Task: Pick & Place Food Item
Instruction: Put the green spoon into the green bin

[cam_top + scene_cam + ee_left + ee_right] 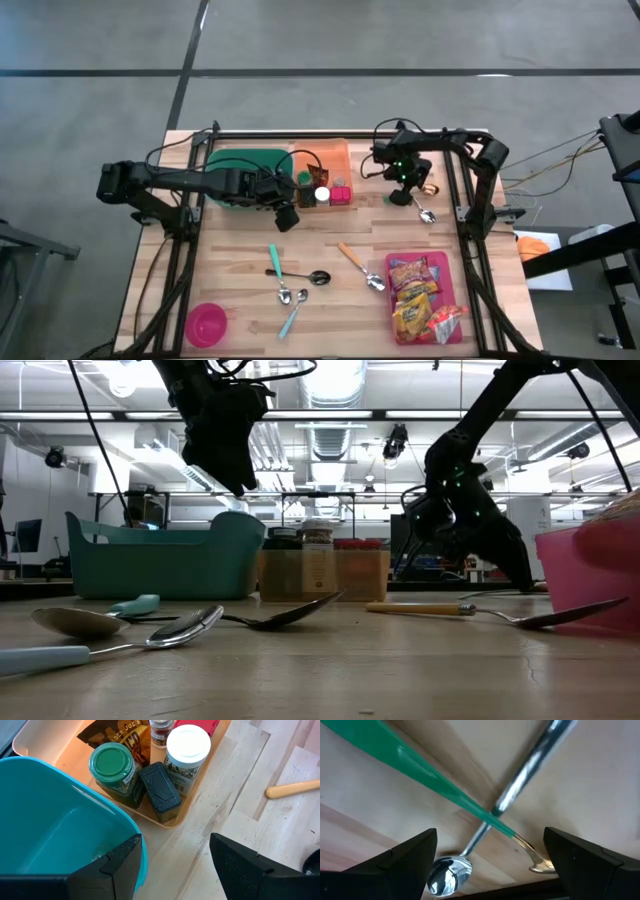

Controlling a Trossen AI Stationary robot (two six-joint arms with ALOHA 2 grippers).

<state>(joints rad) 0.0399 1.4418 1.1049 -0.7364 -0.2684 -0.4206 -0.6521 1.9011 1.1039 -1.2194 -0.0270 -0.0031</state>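
The table (pixel 240 300) is crowded, so I pick my target before I move anything. From its middle, the teal bin (pixel 235 172) sits at eleven o'clock, with the orange tray (pixel 335 158) touching its side at twelve. The pink tray (pixel 447 262) is down at four o'clock.

The food is in two places: snack packets (pixel 415 300) in the pink tray and jars in the orange one. The green-lidded jar (pixel 112 770) and the white-lidded jar (pixel 186 750) are packed close together.

My left tool (pixel 177 870) hangs with its fingers spread and empty, high over the bin's corner beside the orange tray. My right tool (pixel 492 852) is low at two o'clock, also spread wide and holding nothing. It straddles a steel spoon (pixel 520 785) crossed by a green handle (pixel 420 775) (cutlery, not food).

If I lift a jar with the left tool, I would drop straight down on the white-lidded one. It stands at the tray's open edge, so my fingers should clear its neighbours there.
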